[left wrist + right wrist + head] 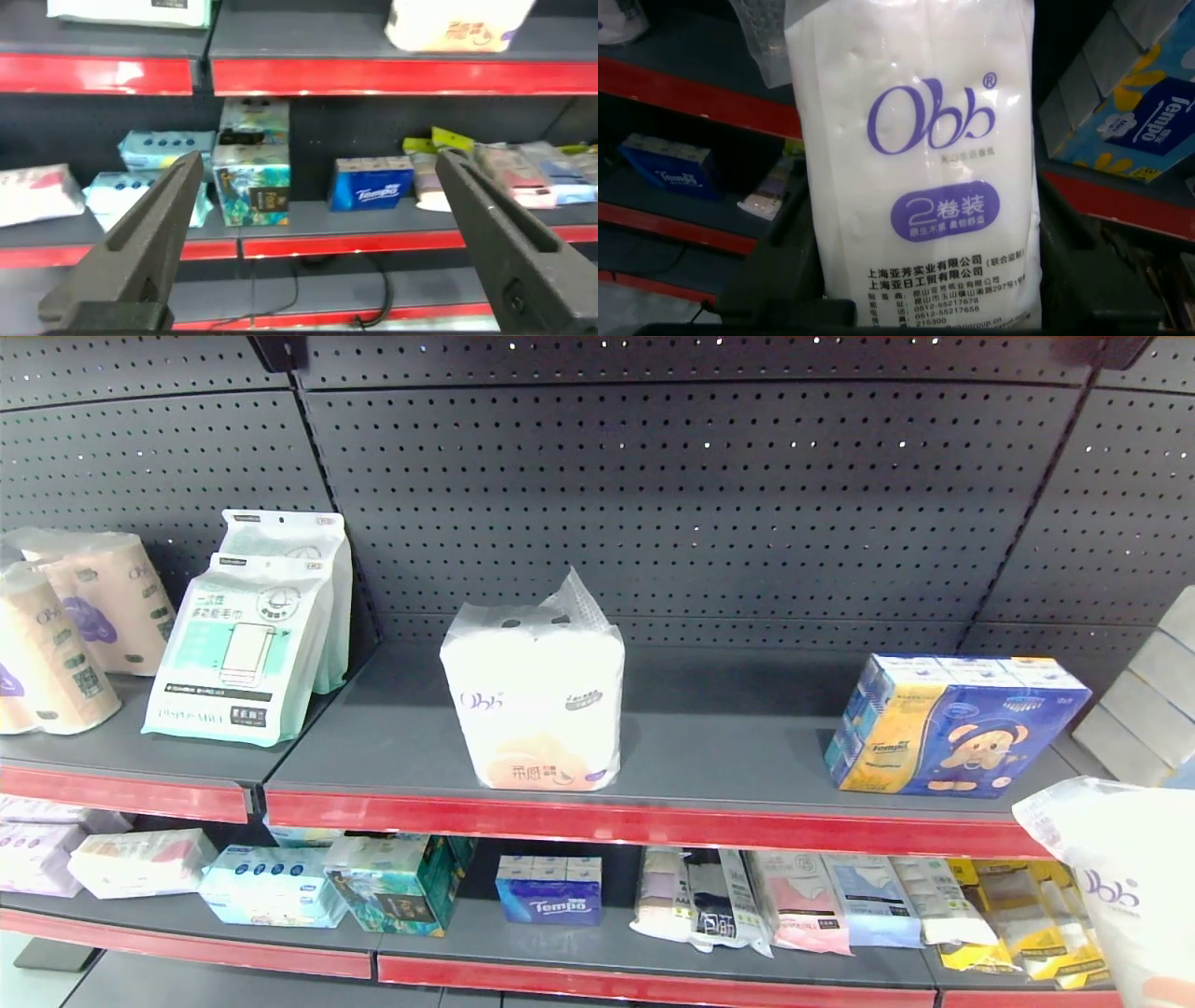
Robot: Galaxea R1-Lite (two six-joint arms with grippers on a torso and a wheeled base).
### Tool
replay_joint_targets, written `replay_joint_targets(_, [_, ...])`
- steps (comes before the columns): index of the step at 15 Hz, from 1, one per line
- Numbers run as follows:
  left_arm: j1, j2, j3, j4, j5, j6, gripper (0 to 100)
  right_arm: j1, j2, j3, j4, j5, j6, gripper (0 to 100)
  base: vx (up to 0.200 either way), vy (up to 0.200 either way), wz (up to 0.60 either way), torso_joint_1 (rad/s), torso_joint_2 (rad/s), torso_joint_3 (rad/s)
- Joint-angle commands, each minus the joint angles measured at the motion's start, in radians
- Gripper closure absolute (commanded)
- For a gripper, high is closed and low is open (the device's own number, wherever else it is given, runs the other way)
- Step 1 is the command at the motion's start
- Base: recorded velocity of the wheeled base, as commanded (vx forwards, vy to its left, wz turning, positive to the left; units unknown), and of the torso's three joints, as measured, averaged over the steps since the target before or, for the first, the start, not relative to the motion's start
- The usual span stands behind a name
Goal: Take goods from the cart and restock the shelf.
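A white two-roll paper pack (915, 159) stands upright between my right gripper's (924, 219) fingers (785, 252), which are shut on its sides. The same pack (1120, 887) shows at the lower right of the head view, in front of and below the upper shelf's (728, 737) right end. A matching white roll pack (532, 709) stands near the front of that shelf's middle. A blue and yellow tissue pack (952, 723) lies to its right. My left gripper (318, 233) is open and holds nothing, facing the lower shelf (374, 238).
Brown roll packs (65, 625) and green-white pouches (247, 644) fill the upper shelf's left bay. A white stack (1148, 691) stands at the far right. The lower shelf holds a blue tissue pack (549, 889), a green box (397, 882) and several flat pouches (803, 901). Bare shelf lies between the white pack and the tissue pack.
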Motion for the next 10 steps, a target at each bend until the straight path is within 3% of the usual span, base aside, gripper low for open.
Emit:
replay_joint_targets(1, [0.013, 0.02, -0.004, 0.005, 0.047, 0.002, 0, 0.0, 0.002, 0.0, 0.0, 0.003, -0.001, 100, 0.0, 0.0, 0.0, 0.0, 0.0, 0.0])
replay_joint_targets(3, [0.038, 0.057, -0.003, 0.007, 0.118, 0.005, 0, 0.0, 0.005, 0.005, 0.001, 0.006, -0.001, 100, 0.0, 0.0, 0.0, 0.0, 0.0, 0.0])
replay_joint_targets(5, [0.067, 0.031, -0.003, 0.005, 0.116, 0.007, 0, 0.002, 0.007, 0.007, 0.001, 0.007, -0.001, 100, 0.0, 0.0, 0.0, 0.0, 0.0, 0.0])
replay_joint_targets(8, [0.067, 0.002, 0.0, -0.001, 0.096, 0.047, 0, 0.002, 0.015, -0.001, 0.001, 0.009, -0.001, 100, 0.0, 0.0, 0.0, 0.0, 0.0, 0.0])
replay_joint_targets(10, [0.067, 0.002, 0.0, 0.001, 0.073, 0.056, 0, 0.002, 0.016, -0.001, 0.001, 0.009, 0.001, 100, 0.0, 0.0, 0.0, 0.0, 0.0, 0.0])
